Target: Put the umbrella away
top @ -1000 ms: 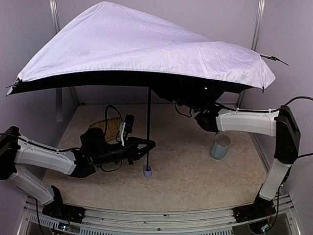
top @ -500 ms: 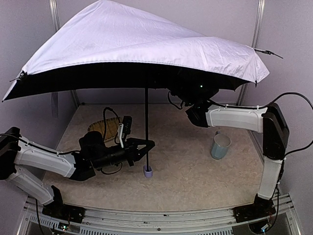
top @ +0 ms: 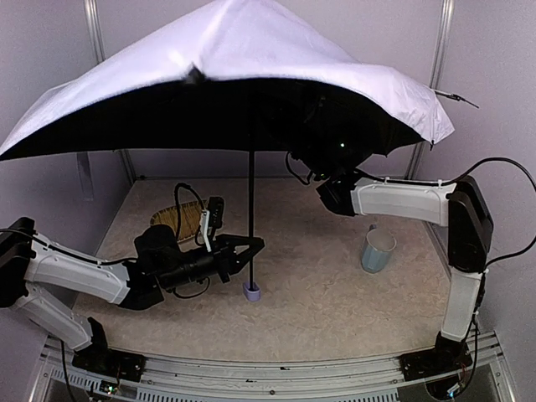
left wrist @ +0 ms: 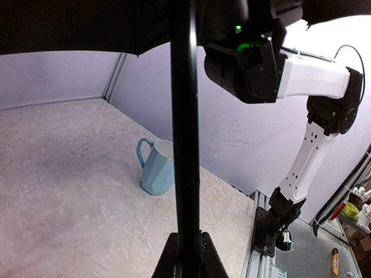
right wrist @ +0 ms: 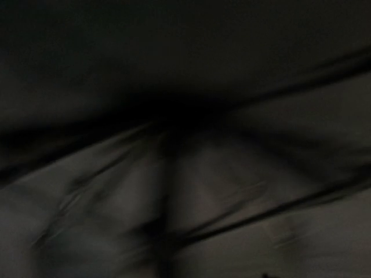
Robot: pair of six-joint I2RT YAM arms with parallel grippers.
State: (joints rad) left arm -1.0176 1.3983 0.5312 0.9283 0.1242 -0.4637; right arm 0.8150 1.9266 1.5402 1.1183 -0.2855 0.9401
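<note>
Black umbrella shaft [top: 250, 201] stands upright, pinched low by my left gripper [top: 251, 249]. The right gripper [top: 324, 167] is beside it under the canopy [top: 251, 59], can't tell its jaws.

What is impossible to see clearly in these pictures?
- Right gripper: top view, jaws lost against the black underside of the umbrella; right wrist view is only a dark blur.
- Woven tray: top view, the left arm covers most of it.
- Umbrella tip: top view, cut off by the upper edge.
</note>
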